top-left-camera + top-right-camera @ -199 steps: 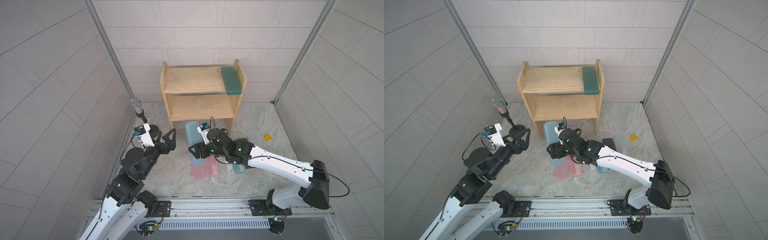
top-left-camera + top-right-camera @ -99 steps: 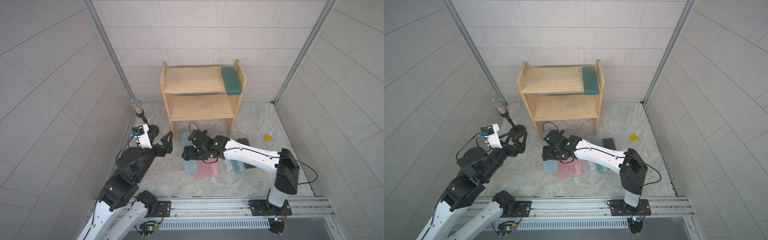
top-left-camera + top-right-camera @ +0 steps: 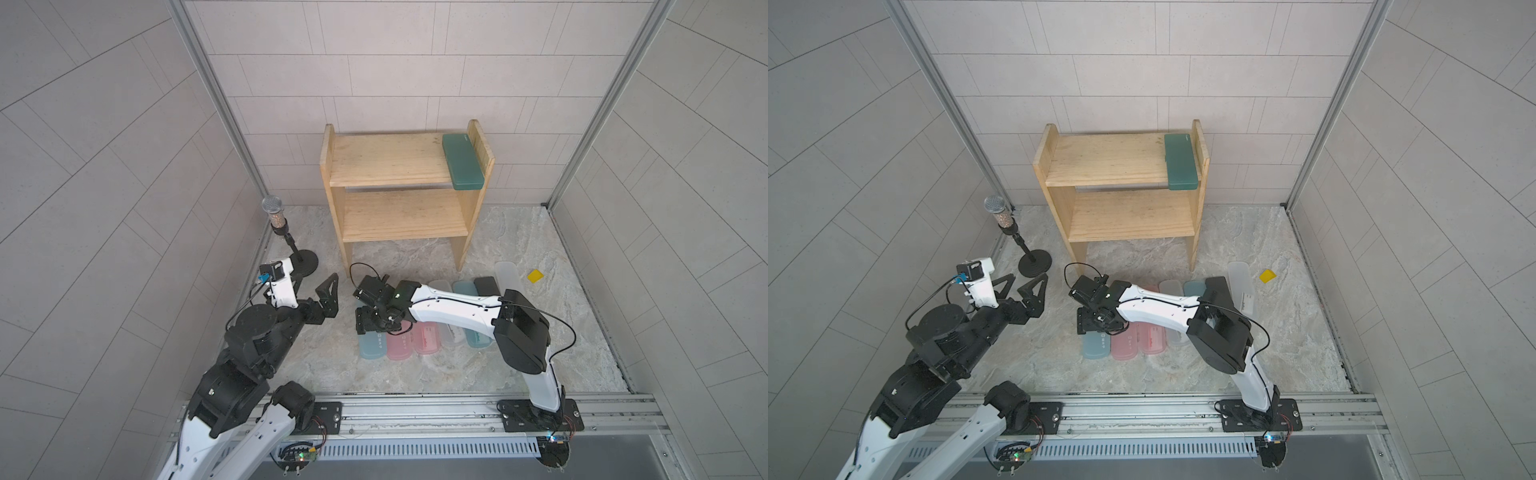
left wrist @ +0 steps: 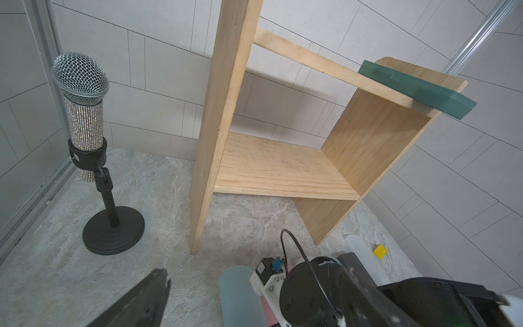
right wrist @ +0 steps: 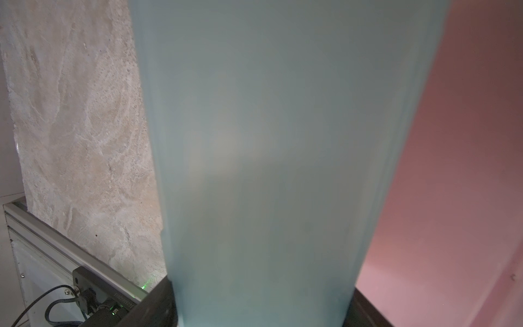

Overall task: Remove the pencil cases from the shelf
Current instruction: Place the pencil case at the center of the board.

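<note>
Take the room as a clock seen from above, with the back wall at twelve. The shelf stands at twelve on the stone floor. One dark green case lies on its top tier, tight against the three o'clock side panel. Its front end pokes out past the board's edge.

The other cases lie near the centre of the floor, side by side, long sides running twelve to six. The light blue case sits at the row's nine o'clock end. The right gripper is clamped across it, and in the right wrist view the dark fingers hug both long edges. I cannot tell whether that case rests on the floor.

Toward three come two pink cases, a frosted clear case, a second light blue case and a black case. Another clear case follows, set further toward twelve, with a small yellow block just beyond it.

The left gripper hangs at nine o'clock, jaws spread wide and holding nothing. It is near the microphone at ten.
</note>
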Motion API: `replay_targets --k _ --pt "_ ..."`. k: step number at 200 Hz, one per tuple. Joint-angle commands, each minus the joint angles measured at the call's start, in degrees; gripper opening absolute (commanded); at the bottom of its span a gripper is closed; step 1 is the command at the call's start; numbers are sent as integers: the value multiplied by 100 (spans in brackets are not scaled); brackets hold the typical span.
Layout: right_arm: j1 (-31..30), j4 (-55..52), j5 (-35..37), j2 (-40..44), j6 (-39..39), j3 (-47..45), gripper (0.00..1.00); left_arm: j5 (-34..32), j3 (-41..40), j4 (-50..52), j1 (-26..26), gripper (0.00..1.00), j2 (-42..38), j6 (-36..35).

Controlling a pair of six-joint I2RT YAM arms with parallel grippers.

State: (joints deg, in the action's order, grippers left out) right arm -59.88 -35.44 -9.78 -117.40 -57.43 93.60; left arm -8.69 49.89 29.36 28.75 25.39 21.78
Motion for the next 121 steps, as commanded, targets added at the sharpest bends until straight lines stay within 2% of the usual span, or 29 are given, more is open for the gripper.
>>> replay_targets --k 1,32,64,74,94,121 --pt "-12 -180 178 -141 92 227 68 -72 -84 24 -28 100 -14 -104" --pt "-6 -281 123 -345 137 387 74 -80 -92 8 -36 100 8 -141" --pt "-15 -154 139 -268 121 160 78 -63 -93 17 -37 100 28 -167" --pt "-15 -91 100 -273 105 111 83 -46 -93 21 -45 100 22 -136" --pt "-25 -105 56 -283 124 119 100 -36 -150 -148 -44 100 22 -7" --pt "-24 -156 275 -49 221 43 100 39 -197 -485 -45 100 119 190"
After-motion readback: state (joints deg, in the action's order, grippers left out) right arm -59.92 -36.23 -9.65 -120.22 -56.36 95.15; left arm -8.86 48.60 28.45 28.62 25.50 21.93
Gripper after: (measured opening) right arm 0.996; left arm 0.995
